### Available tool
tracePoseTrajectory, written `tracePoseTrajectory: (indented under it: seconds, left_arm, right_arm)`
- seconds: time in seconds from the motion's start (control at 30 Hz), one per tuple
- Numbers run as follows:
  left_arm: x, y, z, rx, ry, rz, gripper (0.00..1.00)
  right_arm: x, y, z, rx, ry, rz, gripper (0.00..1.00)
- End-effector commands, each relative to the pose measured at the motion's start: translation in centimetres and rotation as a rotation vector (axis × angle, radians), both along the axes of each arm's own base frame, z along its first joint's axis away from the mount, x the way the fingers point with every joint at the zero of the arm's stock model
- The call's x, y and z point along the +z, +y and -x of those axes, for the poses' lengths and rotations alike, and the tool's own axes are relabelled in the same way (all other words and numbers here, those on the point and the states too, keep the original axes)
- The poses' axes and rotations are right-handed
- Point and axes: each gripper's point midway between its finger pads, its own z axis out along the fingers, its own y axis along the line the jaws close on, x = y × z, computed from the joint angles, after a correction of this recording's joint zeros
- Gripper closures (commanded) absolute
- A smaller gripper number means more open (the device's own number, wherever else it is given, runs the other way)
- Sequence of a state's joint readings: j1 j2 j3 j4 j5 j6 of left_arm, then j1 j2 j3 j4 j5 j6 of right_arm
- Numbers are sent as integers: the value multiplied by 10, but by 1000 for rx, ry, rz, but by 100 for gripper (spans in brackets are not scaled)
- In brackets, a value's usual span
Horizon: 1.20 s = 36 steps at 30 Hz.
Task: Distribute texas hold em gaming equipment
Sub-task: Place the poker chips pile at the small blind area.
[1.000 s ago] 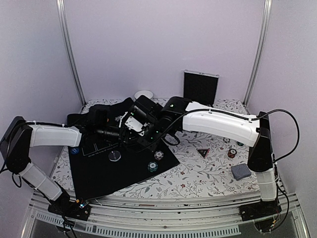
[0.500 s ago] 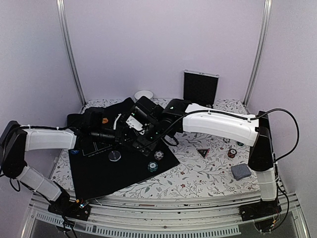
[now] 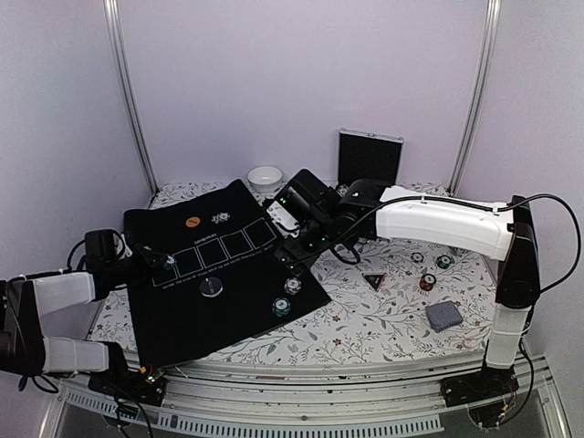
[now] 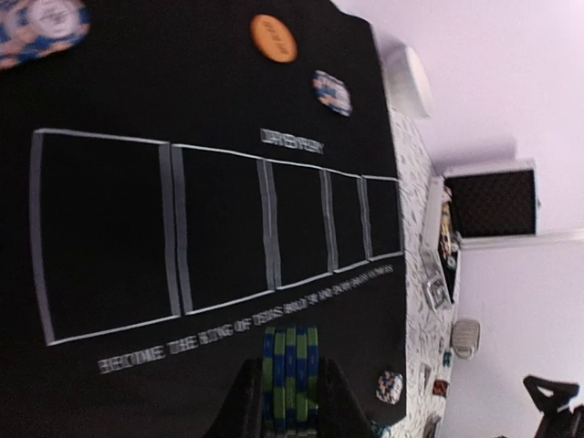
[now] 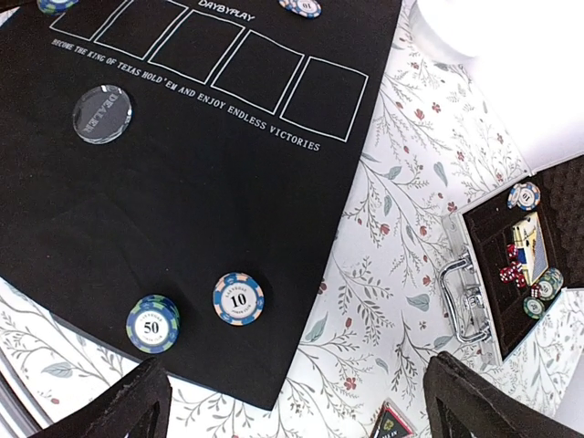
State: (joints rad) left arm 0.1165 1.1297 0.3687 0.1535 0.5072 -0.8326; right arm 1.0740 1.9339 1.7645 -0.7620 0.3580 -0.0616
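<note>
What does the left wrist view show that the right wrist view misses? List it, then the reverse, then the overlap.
Left wrist only: the orange chip and a green-blue chip stack pinched in the left jaws. Right wrist only: the dealer button. Both: the black mat with five boxes, and the blue-white chip beside its logo.

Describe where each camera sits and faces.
Top external: high, facing down over the black printed mat; left arm, right arm show from behind.
Left wrist: low, looking along the mat; left hand pinches blue-green striped chips.
Right wrist: above the mat, facing down; open right hand shows.
Top and right wrist share the round grey button.
</note>
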Motion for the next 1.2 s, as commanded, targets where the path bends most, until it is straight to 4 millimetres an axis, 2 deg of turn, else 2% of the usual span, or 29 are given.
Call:
tracePoseTrajectory:
  seconds: [0.0,0.13,0.33,0.63,0.77,0.87,1.0,1.17]
  left_arm:
    - [-20,42,13,194,67,27,100]
    - [-35,65,32,307,133,9,100]
    - [-45,89,59,469,166,18,100]
    - [-95,81,88,487,329,142,100]
    - [-104,84,94,505,365,134,100]
    - [-101,90,97,540,368,117,99]
    - [-99,102,106,619,394,65,75]
    - [-108,101,113,633,439,70,67]
  right_arm:
    - [12,-13,-5,-38,-30,-52,1]
    - [6,-23,-5,-49,-27,-44,1]
    - [5,-25,-7,-48,-29,-47,1]
    - [5,-26,-6,-41,-31,-44,1]
    - [4,-27,-5,-41,-28,-42,1]
    - [5,-26,-5,-38,-25,-47,1]
    - [9,-26,-5,-38,-30,-50,1]
    - [11,-24,-6,-30,-31,-51,1]
